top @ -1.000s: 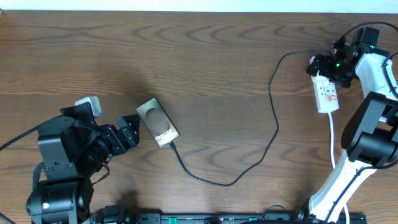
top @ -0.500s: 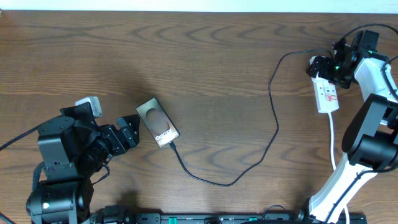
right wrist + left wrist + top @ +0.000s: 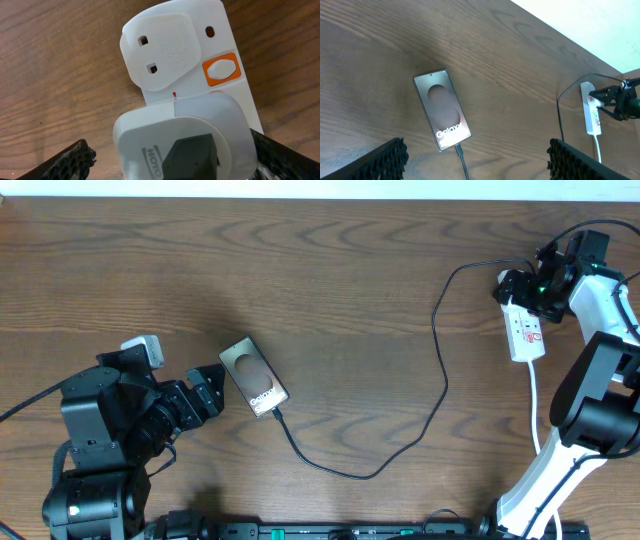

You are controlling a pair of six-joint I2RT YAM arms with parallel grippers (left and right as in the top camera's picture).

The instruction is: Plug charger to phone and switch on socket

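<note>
Overhead, right gripper (image 3: 515, 288) hovers at the socket's (image 3: 527, 335) far end, holding the white charger plug. Left gripper (image 3: 212, 389), open and empty, sits beside the phone (image 3: 254, 377), with the charger (image 3: 441, 380) tip at the phone's edge.

The phone (image 3: 254, 377) lies left, the socket (image 3: 527, 335) far right, the charger (image 3: 445, 385) running between.

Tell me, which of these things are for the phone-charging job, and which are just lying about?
For the job:
phone
charger, its tip at the phone
socket

Not part of it:
robot cable, thick and black, at the left edge
table
</note>
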